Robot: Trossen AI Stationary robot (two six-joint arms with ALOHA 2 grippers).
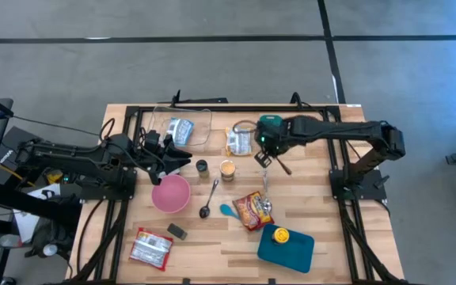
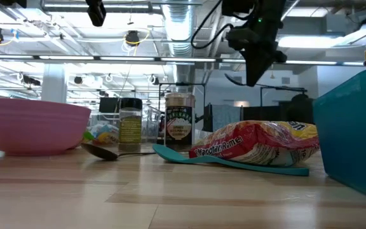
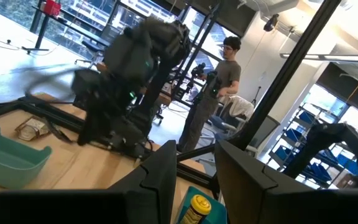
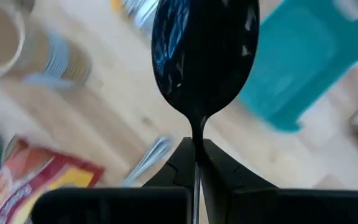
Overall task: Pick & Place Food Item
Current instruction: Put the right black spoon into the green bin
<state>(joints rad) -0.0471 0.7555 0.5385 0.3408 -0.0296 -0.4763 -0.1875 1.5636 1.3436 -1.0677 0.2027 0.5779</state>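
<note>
Black spoon (image 4: 202,59): glossy oval bowl on a thin handle, long axis in line with the right gripper (image 4: 196,152), bowl pointing away from the wrist. Right jaws clamped on its handle; held above the table (image 1: 323,198), just right of the white packet (image 1: 252,210). Left gripper (image 1: 182,161): beside the pink bowl (image 1: 170,193), fingers slightly apart, holding nothing visible.

table (image 1: 307,182): wood | on it: pink bowl (image 1: 170,193), teal tray (image 1: 287,247), ramen packet (image 1: 252,210)

My spoon (image 4: 204,56) hides much of the desk (image 4: 104,118) below; the jar (image 4: 39,53) and ramen (image 4: 27,177) are blurred and cut off.
</note>
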